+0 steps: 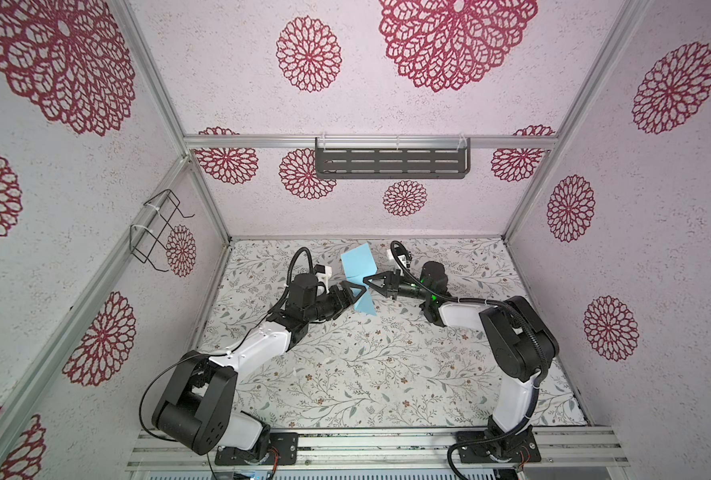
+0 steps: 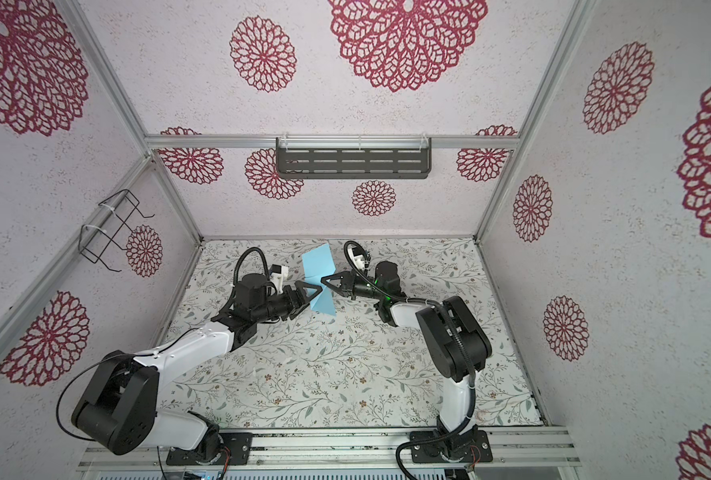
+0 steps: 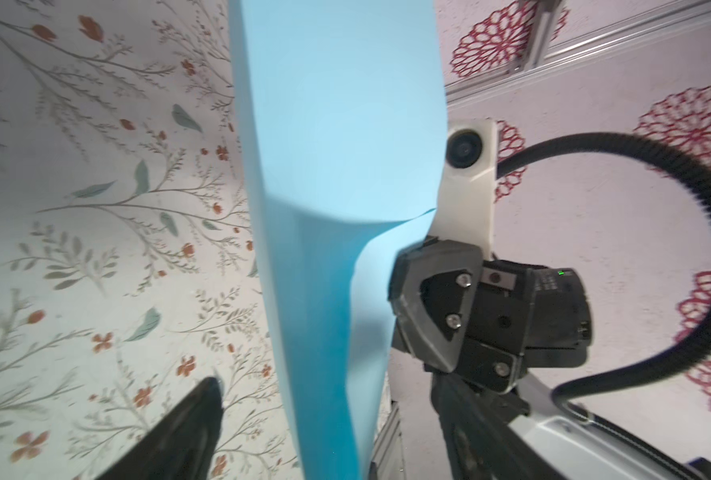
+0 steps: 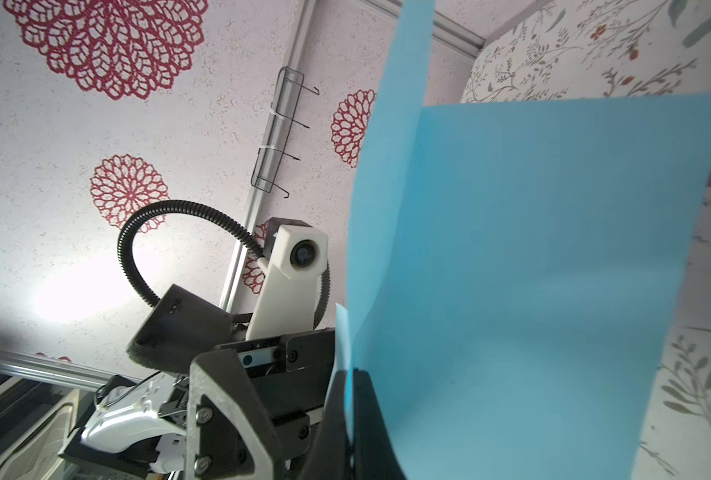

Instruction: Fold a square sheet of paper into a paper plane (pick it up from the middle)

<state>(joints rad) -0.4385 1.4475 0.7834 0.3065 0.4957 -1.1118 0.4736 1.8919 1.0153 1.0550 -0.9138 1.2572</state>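
We hold the square sheet of paper (image 1: 356, 261) off the bench (image 1: 345, 374) at the far middle, bent into a loose V. Our right end effector (image 4: 347, 399) is clamped on it at the bend. The left end effector (image 1: 358, 294) is closing on the sheet, its jaws still apart. We judge the left should close squarely on one flap, without crumpling it. The right wrist view shows the pinch, which looks small in both top views.

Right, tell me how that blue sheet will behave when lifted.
Probably floppy: the sheet curves and bends where the right gripper pinches it. Likely very light: that one small pinch seems enough to hold it up.
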